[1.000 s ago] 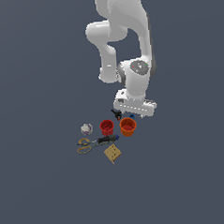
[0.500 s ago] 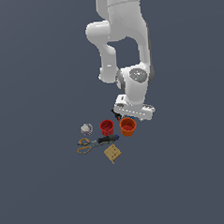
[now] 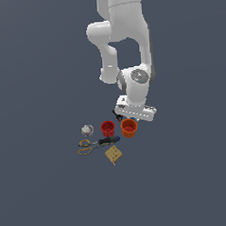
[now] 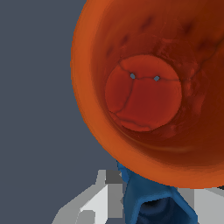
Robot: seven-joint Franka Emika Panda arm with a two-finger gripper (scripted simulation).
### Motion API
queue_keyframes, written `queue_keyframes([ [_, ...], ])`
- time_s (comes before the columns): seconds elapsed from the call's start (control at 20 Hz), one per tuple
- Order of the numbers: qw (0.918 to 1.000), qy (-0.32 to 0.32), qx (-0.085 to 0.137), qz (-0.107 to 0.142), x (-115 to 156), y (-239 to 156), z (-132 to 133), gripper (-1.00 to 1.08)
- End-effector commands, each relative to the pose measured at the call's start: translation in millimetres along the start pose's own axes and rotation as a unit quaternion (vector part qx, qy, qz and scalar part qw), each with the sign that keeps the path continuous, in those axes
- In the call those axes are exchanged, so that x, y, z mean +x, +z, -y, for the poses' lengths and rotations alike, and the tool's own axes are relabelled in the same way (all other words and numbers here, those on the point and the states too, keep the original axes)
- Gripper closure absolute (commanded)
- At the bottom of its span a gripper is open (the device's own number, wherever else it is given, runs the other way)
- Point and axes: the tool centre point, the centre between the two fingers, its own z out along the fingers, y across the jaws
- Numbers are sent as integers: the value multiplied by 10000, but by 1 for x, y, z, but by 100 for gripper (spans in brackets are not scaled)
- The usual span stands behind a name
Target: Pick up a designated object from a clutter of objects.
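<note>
The white arm (image 3: 125, 48) reaches down from the top of the exterior view, its wrist low over the far side of the clutter. The gripper (image 3: 132, 117) sits just behind the orange cup (image 3: 129, 127), which fills most of the wrist view with its open mouth facing the camera. To the exterior view's left of it stands the red cup (image 3: 108, 128), just beside. Nearer the camera lie the yellow-handled scissors (image 3: 86, 147), the tan square (image 3: 113, 154) and the dark marker (image 3: 108, 140). The whitish ball (image 3: 87, 130) rests left of the red cup. The black clamp (image 3: 117, 116) shows partly behind the 2 cups. The bright blue piece (image 4: 151, 199) lies against the orange cup's outer wall, between 2 pale grey fingers (image 4: 94, 203) on either side; whether they press on it, I cannot tell.
</note>
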Motion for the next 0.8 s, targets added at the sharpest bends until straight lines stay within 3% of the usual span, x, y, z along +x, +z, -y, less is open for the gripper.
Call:
queue_keyframes([
  [0.0, 10000, 0, -2, 3, 0, 0, 0, 108],
  [0.75, 10000, 0, 0, 1, -3, -41, -6, 108],
])
